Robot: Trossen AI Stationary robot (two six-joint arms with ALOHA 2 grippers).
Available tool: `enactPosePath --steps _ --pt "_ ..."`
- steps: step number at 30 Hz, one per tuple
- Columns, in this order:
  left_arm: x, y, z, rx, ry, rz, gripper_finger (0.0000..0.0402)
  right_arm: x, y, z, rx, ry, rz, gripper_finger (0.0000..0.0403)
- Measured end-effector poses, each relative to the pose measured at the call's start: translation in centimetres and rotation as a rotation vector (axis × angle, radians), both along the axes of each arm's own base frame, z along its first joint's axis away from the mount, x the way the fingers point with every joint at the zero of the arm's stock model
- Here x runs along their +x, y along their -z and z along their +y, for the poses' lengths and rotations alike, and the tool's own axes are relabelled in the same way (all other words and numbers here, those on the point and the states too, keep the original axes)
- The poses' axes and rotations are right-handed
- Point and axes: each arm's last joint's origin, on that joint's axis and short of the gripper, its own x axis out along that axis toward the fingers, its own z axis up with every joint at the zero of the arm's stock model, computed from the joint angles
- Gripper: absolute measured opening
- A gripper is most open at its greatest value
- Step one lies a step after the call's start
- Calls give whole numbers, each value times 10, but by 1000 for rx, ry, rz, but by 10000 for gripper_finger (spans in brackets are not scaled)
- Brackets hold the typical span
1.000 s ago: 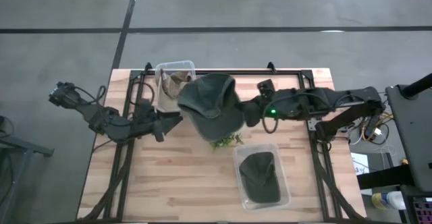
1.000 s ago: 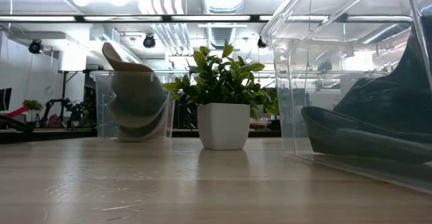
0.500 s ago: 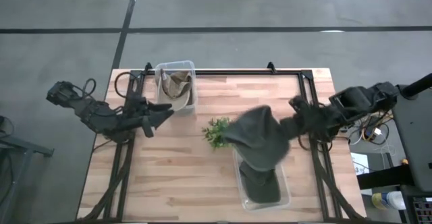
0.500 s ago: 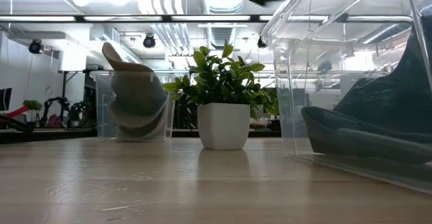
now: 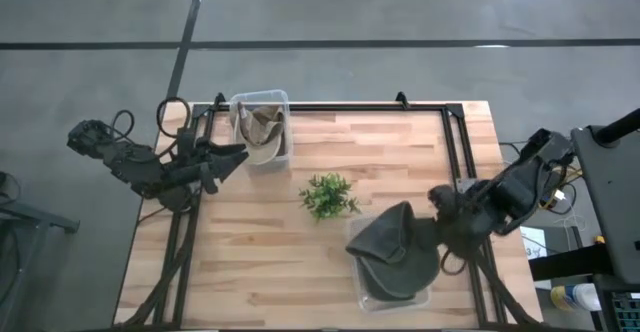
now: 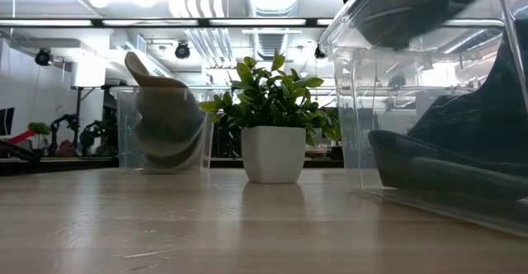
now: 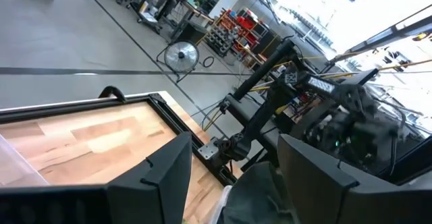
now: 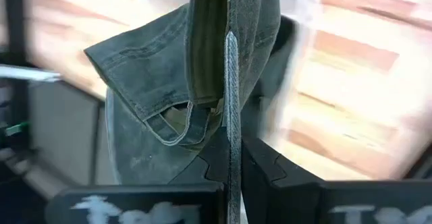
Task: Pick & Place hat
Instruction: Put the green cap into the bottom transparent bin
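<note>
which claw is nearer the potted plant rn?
Right. The right claw sits just right of the potted plant, clamped on the dark hat; the left claw is farther, by the tan-hat bin.
</note>
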Motion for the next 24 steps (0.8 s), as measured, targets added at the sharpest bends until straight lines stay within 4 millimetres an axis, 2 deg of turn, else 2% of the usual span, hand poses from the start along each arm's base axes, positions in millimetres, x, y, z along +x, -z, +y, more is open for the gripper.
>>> enactPosePath --steps 9,18,21,24 --pt "0 0 0 6 -23 3 211 30 37 26 -113 16 148 12" --pt "0 0 1 7 -22 3 211 50 59 43 -112 43 199 17" --pt "0 0 1 8 -22 4 211 54 66 46 -118 42 221 39" --pt "0 0 0 22 -22 11 211 57 68 49 -116 13 206 78"
